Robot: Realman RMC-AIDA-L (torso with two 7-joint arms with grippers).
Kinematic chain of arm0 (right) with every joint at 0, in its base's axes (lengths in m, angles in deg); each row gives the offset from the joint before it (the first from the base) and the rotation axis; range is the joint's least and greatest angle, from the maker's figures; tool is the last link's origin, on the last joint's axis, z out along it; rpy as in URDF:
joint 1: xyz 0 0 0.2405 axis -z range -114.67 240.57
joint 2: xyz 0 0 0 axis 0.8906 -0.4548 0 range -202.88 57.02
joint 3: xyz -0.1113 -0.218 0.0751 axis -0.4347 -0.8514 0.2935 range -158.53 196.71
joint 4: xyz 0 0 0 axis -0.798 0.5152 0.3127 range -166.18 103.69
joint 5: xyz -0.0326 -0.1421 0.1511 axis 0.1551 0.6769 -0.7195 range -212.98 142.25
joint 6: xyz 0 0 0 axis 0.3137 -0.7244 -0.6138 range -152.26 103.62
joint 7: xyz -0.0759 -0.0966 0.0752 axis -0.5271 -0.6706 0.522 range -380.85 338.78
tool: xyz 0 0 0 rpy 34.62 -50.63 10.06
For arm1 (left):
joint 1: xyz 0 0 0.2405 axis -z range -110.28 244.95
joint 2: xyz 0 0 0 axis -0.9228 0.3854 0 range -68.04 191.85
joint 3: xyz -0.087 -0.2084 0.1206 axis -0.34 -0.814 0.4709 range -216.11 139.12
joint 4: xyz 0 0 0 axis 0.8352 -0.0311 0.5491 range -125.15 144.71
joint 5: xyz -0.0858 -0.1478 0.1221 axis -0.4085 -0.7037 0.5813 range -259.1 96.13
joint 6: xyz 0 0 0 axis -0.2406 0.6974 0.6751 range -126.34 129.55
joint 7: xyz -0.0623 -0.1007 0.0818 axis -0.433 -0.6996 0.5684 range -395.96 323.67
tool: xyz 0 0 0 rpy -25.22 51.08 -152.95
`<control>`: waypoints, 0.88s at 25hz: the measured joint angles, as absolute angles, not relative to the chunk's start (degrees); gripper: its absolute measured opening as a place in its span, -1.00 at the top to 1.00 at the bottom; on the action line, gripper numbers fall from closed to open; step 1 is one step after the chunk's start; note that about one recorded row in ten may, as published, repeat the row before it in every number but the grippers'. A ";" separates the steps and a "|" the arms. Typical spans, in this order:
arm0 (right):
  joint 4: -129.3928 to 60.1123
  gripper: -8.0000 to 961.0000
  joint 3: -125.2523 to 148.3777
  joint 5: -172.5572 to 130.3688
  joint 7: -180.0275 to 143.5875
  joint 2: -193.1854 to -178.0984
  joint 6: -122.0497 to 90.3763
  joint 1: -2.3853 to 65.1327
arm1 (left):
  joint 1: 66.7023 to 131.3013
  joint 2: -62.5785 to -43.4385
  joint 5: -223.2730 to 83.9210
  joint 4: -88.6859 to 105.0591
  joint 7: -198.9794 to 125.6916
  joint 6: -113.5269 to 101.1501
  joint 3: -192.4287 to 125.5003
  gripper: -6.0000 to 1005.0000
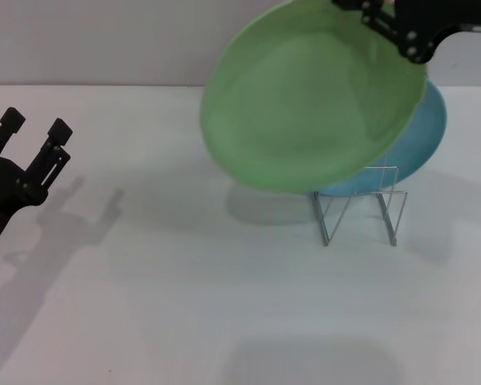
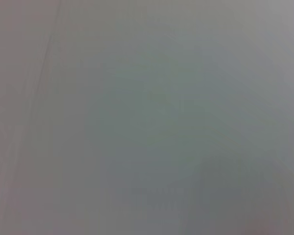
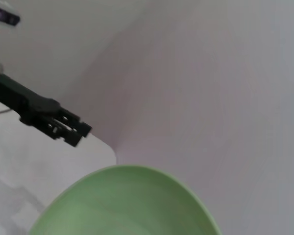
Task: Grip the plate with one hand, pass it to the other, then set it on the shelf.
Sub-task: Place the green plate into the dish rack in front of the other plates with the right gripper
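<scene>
Above the rack (image 1: 359,204) (one blue plate (image 1: 423,136)), right gripper (image 1: 401,32) holds one green plate (image 1: 313,96).

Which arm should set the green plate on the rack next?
Right. Its tool grips the green plate by the rim, held up beside the wire rack, where a blue plate stands. The left tool is open and empty, far off.

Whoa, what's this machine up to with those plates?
The robot's right gripper is holding a light-green plate by its upper rim, up in the air and tilted, just above a small wire rack on the white table. A blue plate already leans in that rack, partly hidden behind the green one. The left gripper waits off to the left, open and empty. The green plate is not yet in the rack.
</scene>
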State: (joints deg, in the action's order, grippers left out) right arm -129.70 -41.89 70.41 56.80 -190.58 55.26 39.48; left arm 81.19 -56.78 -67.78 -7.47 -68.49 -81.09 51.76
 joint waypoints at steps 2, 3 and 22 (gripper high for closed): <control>-129.47 0.91 -41.52 70.40 56.03 -190.55 55.29 39.61 | 81.26 -56.78 -67.78 -7.39 -68.57 -81.06 51.76 -0.47; -129.12 0.91 -41.17 70.38 55.28 -190.49 55.30 39.80 | 81.26 -56.78 -67.78 -7.39 -68.57 -81.06 51.76 -0.47; -125.30 0.90 -36.80 70.20 46.86 -190.37 55.54 42.87 | 81.58 -56.82 -67.84 -7.36 -69.29 -80.21 51.76 -0.47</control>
State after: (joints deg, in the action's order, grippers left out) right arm -125.30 -36.80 70.20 46.86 -190.37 55.54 42.87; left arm 81.58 -56.82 -67.84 -7.36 -69.29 -80.21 51.76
